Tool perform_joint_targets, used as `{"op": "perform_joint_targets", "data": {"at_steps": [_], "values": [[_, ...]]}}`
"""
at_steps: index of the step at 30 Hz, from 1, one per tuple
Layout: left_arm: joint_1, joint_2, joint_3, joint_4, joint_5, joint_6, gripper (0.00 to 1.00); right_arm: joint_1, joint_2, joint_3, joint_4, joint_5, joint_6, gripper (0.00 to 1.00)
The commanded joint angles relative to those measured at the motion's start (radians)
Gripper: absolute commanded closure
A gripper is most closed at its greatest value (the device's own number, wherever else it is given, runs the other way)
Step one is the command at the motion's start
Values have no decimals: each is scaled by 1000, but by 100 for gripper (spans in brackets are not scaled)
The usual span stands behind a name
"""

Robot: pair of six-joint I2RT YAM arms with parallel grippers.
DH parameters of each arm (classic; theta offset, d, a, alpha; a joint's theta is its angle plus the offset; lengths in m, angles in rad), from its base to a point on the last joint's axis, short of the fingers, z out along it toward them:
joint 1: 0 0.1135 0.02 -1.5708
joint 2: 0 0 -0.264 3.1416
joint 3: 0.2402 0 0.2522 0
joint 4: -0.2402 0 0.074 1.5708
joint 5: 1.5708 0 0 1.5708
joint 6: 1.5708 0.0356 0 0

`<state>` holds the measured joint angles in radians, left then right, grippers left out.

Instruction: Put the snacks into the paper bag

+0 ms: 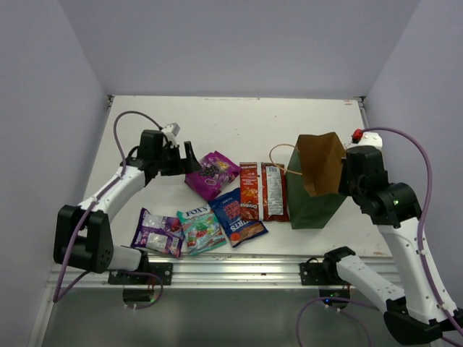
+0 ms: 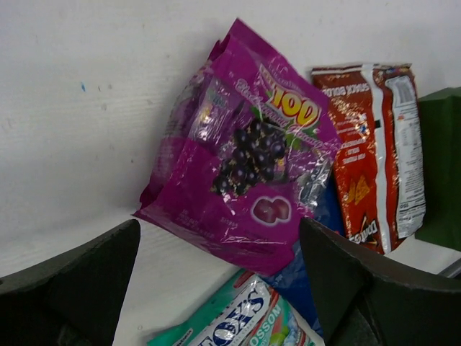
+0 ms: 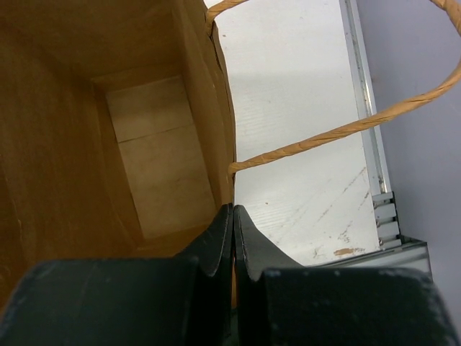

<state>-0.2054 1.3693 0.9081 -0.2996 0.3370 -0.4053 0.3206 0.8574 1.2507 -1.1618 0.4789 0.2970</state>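
A: Which arm's nearer the snacks?

B: L. The L end effector (image 1: 192, 160) hangs low w/ its jaws wide apart and nothing btw them. The magenta grape pack (image 1: 212, 174) lies just beside it, at approx 4 o'clock in the top view.

A: Pack's long axis?

B: Nearly square from above, so hard to call. One edge, running roughly 7 to 1 o'clock, faces the jaws. It's flat on the desk (image 1: 239, 123), and its near corner looks to overlap the blue chip bag (image 1: 239, 217).

A: And the paper bag?

B: The paper bag (image 1: 311, 208) stands upright at 3 o'clock of the pack, well apart, w/ the red-orange pack (image 1: 262, 191) btw them. The R end effector (image 3: 232, 213) is pinched together on the bag's wall at the rim, holding the mouth open. Inside I see only bare kraft, no pkts.

A: Room to move?

B: My read: reach toward 4, grip, lift, then carry toward 3 over the red-orange pack. There's free desk toward 12. Watch the cord handles (image 3: 324, 135): one loops out at 9 o'clock of the mouth and could snag. The teal candy bag (image 1: 201, 228) and purple-silver bag (image 1: 159, 233) lie toward 6, near the desk's front edge, off that path.
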Motion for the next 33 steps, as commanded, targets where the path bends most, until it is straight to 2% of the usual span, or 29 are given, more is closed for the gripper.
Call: {"op": "perform_joint_targets", "data": {"at_steps": [1, 8, 9, 11, 12, 15, 16, 17, 18, 22, 25, 26, 28, 29, 31, 32, 33], "values": [[-23, 26, -31, 123, -4, 45, 5, 3, 2, 0, 37, -2, -9, 100], [-38, 134, -14, 183, -52, 95, 5, 2, -4, -5, 42, -22, -7, 100], [-40, 148, -5, 186, -59, 106, 7, 3, -4, -7, 42, -25, -7, 100], [-45, 186, 5, 182, -84, 118, 18, 2, -8, -10, 40, -26, -7, 100], [-45, 197, 14, 180, -98, 128, 26, 2, -9, -10, 40, -29, -7, 100], [-51, 229, 21, 169, -139, 144, 62, 2, -11, -10, 39, -34, -7, 100], [-51, 231, 23, 169, -144, 148, 83, 2, -11, -10, 39, -36, -6, 100], [-52, 234, 23, 166, -145, 152, 95, 2, -12, -13, 37, -37, -7, 100], [-54, 237, 28, 163, -154, 152, 100, 2, -15, -11, 37, -37, -9, 100], [-83, 176, 78, 131, -179, 128, 100, 2, -23, -14, 36, -33, -12, 100], [-155, 100, 234, 67, -217, 83, 100, 2, -26, -7, 33, -31, -12, 100], [-176, 91, 367, 10, -222, 56, 100, 2, -26, -8, 31, -31, -12, 100], [-256, 102, 522, -48, -243, 28, 100, 2, -27, -8, 33, -33, -13, 100], [-284, 115, 696, -112, -257, 19, 100, 2, -27, -7, 33, -36, -13, 100], [-382, 184, 884, -226, -315, 3, 100, 2, -31, -7, 30, -39, -13, 100], [-412, 215, 1072, -260, -332, -4, 100, 2, -31, -5, 30, -39, -12, 100], [-466, 273, 1160, -291, -364, -7, 100, 3, -32, -5, 28, -40, -13, 100]]}}
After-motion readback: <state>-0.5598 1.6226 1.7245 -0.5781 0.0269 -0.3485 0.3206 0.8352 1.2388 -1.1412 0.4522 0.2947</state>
